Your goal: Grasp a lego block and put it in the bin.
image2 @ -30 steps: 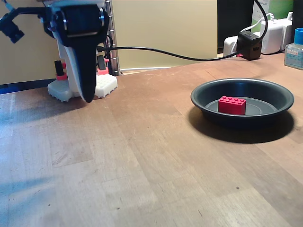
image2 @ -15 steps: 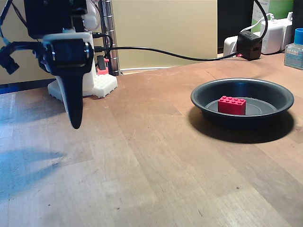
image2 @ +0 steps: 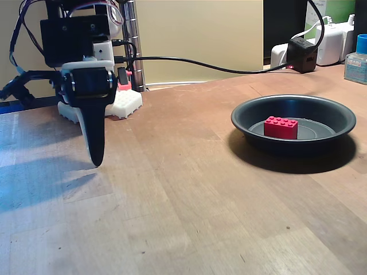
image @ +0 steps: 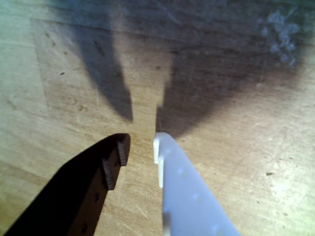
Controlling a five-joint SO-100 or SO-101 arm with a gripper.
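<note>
The red lego block (image2: pixel 281 127) lies flat inside the bin (image2: pixel 236 119), a dark round pan on the right of the wooden table in the fixed view. My gripper (image2: pixel 96 162) hangs far to the left of it, pointing straight down with its tip just above the table. In the wrist view the gripper (image: pixel 140 145) has a black finger (image: pixel 112 162) and a white finger (image: pixel 172 172) standing a narrow gap apart over bare wood. Nothing is between them.
The white studded arm base (image2: pixel 127 103) and a metal post (image2: pixel 132 46) stand behind the gripper. A black cable (image2: pixel 218 69) runs to a power adapter (image2: pixel 302 54) at the back right, beside a white charger (image2: pixel 332 43) and a bottle (image2: pixel 356 60).
The gripper has come down from near the base to just above the table at the left. The red block has stayed in the pan.
</note>
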